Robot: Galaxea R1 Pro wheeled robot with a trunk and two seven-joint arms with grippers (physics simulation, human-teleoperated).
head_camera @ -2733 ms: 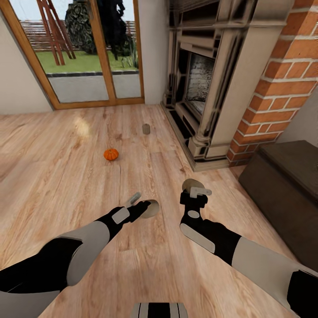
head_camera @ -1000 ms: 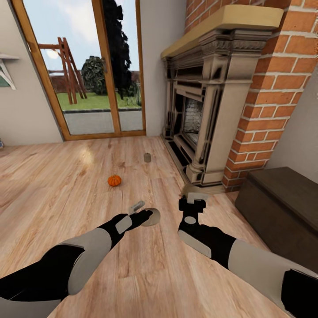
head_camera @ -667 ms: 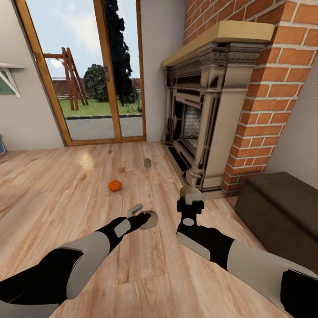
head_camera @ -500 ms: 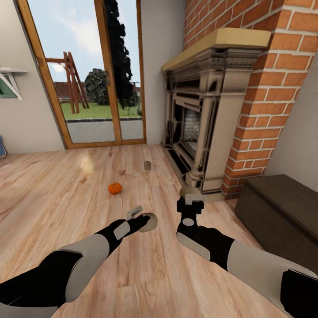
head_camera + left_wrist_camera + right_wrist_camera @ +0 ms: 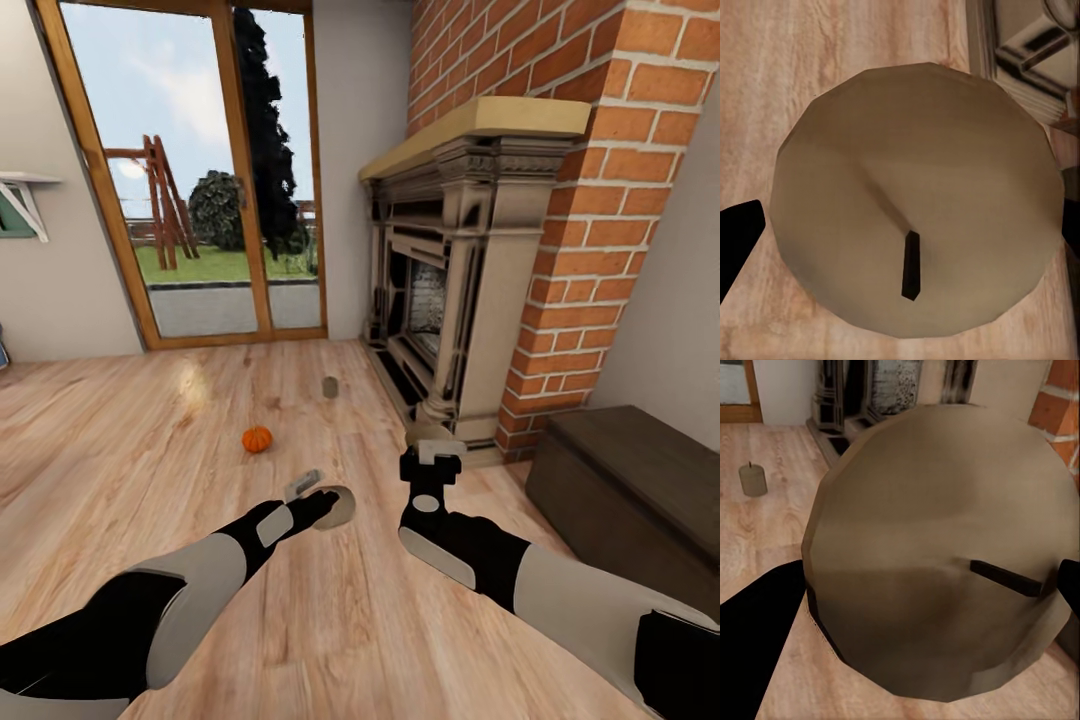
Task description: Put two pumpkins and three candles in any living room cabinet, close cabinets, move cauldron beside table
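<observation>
In the head view we hold both arms out low over the light wood plank floor point(image 5: 120, 440). Our left gripper point(image 5: 322, 497), just left of the frame's centre, is pinching a stubby tan-beige candle point(image 5: 338, 506). In the left wrist view that candle point(image 5: 915, 199) shows end-on, a broad tan disc with a short black wick, and dark fingers point(image 5: 736, 238) press at its two sides.

Our right gripper point(image 5: 432, 452), just right of centre, is clamped on a second tan-beige candle point(image 5: 424, 432), which peeks out beyond the wrist. In the right wrist view this candle point(image 5: 941, 547) also faces the camera end-on, its wick lying sideways, with a black finger point(image 5: 754, 637) against its edge.

A third short tan candle point(image 5: 330, 387) stands upright on the floor above centre, near the base of the ornate stone fireplace surround point(image 5: 455, 270); it also appears small in the right wrist view point(image 5: 752, 479). A small rounded bright-orange pumpkin point(image 5: 257, 439) sits on the planks left of centre, apart from that candle.

The low dark-brown wood cabinet point(image 5: 630, 500) lies at the lower right, beside the red brick chimney point(image 5: 610, 200), with its front shut. Wood-framed glass doors point(image 5: 190, 170) fill the upper left.
</observation>
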